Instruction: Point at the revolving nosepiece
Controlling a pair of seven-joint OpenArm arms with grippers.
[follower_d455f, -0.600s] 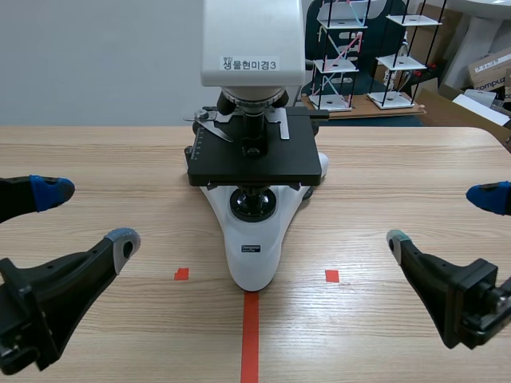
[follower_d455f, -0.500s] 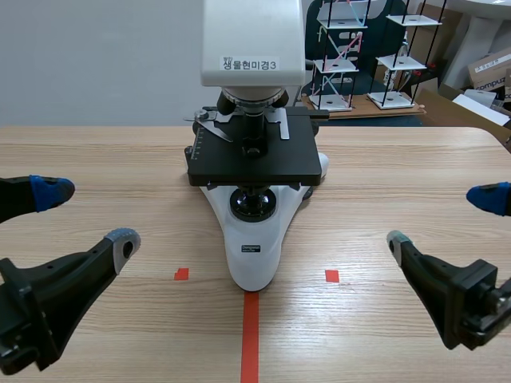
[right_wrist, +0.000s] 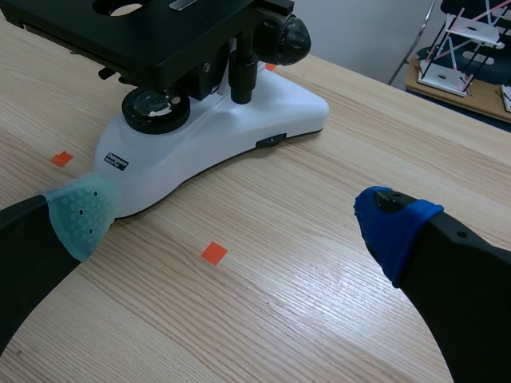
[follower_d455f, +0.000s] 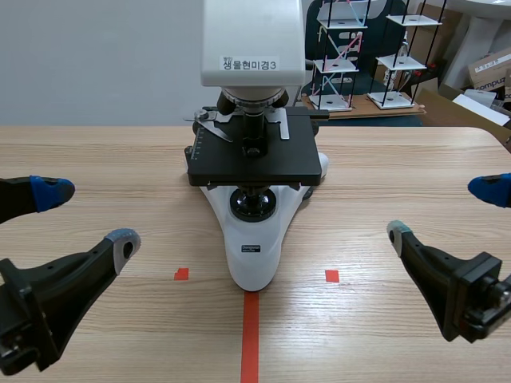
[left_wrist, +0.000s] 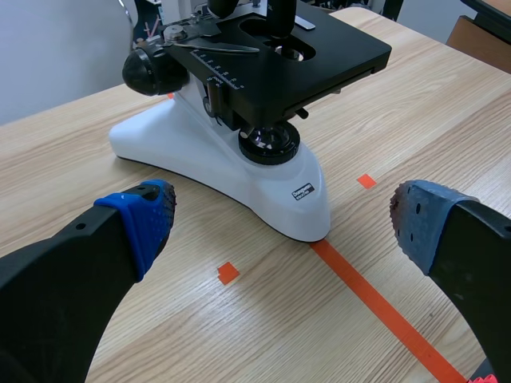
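R gripper (follower_d455f: 443, 213) edged outward; revolving nosepiece (follower_d455f: 254, 99) well ahead-left.

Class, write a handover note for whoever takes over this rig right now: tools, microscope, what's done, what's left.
Left tool: open, empty, low, apart from the microscope base.
Right tool: open, empty, on the opposite side.
The microscope stands between them; the revolving nosepiece sits above the stage.
Done: nothing; neither tool is near the nosepiece.
Left: point at the nosepiece.

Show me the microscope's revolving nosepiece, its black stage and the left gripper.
revolving nosepiece (follower_d455f: 254, 96), scene view, its dark rounded body.
black stage (follower_d455f: 281, 161), scene view, bare part of its top.
left gripper (follower_d455f: 88, 215), scene view, midway between its fingertips.
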